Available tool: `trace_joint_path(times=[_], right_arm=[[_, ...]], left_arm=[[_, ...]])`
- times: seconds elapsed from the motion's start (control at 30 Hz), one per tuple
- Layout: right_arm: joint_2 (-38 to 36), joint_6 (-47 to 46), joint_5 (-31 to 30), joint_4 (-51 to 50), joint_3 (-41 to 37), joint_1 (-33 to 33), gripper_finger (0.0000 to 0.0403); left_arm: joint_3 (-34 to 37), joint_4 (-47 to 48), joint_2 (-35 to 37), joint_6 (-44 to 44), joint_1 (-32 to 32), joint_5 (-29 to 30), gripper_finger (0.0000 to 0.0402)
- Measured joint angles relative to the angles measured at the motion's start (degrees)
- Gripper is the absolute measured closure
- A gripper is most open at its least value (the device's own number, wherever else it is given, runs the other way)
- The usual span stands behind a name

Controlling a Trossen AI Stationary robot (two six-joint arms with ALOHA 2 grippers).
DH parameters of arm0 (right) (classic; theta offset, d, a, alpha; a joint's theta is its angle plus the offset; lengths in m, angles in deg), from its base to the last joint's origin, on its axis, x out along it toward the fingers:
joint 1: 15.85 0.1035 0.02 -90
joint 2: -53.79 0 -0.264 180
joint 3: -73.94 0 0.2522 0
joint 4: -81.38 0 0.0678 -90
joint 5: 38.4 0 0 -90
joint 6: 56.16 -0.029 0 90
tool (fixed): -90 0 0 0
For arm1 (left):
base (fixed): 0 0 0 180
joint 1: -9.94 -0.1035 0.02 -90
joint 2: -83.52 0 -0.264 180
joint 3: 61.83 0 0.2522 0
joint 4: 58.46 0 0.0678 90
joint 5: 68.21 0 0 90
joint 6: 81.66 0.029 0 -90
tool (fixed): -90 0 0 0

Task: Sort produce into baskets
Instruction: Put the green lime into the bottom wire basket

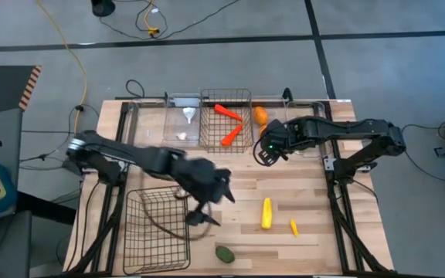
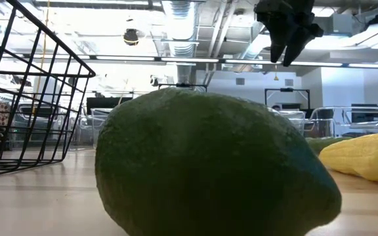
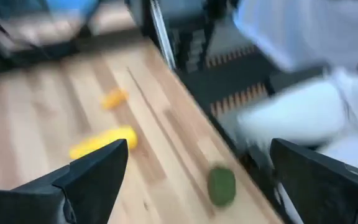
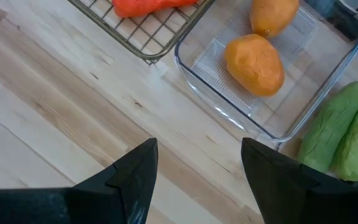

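The left gripper (image 1: 205, 210) hangs over the table's middle, just beside the near wire basket (image 1: 154, 232), fingers (image 3: 95, 174) spread wide with nothing between them. The right gripper (image 1: 270, 152) sits by the far bins, jaws partly apart and empty.

Loose produce on the bare wood: yellow squash (image 1: 266, 213), tiny yellow piece (image 1: 293, 227), avocado (image 1: 225, 253) near the front edge. Two carrots (image 1: 229, 113) already lie in the far wire basket (image 1: 226, 99), garlic (image 1: 189, 116) in a clear bin, oranges (image 4: 254, 63) in another clear bin (image 4: 207, 59), cucumbers (image 4: 331, 127) beside that.

Risks:
- The avocado lies close to the table's front edge, so a glancing push from a finger could probably roll it off.
- The left wrist view is motion-blurred, so the arm seems to be swinging fast, and a descent could land off-centre on the squash.
- The left gripper is near the basket rim, so a wire snag is possible.

Orientation:
- The squash's long axis runs near-to-far across the table, almost straight, with the far end tipped slightly right.
- The tiny piece lies roughly parallel, just to its right.
- The avocado's long axis runs roughly left-right; which end is narrower cannot be told.
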Motion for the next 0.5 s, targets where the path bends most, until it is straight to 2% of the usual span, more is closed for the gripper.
trace_joint_path(times=[0.07,0.2,0.5], right_arm=[[0.0,0.0,0.0,-0.4,0.0,0.0,0.0143],[-0.2,0.0,0.0,-1.0,0.0,0.0,0.0143],[-0.2,0.0,0.0,-1.2,0.0,0.0,0.0143]], left_arm=[[-4.2,5.2,-4.7,1.1,0.5,-0.5,0.0019],[-8.9,9.5,-11.8,4.6,2.2,-0.5,0.0019],[-10.2,9.8,-22.1,12.4,7.3,4.4,0.0019]])
